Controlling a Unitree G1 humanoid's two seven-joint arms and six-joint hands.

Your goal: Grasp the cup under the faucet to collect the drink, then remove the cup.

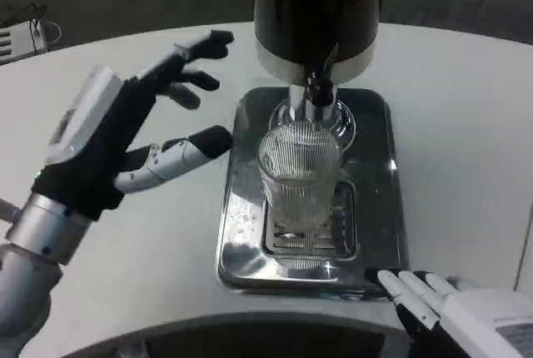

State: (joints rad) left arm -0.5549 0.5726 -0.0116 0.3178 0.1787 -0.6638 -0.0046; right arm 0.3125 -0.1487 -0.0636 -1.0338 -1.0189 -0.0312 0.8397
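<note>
Well, at the left of the frame the left hand (108,137) hovers open-fingered, holding nothing; mid-frame the ribbed cup (300,179) stands on the steel tray (241,254) beneath the faucet (319,91), ungrasped, not yet removed; lower right, the right hand (454,312) rests open
</note>
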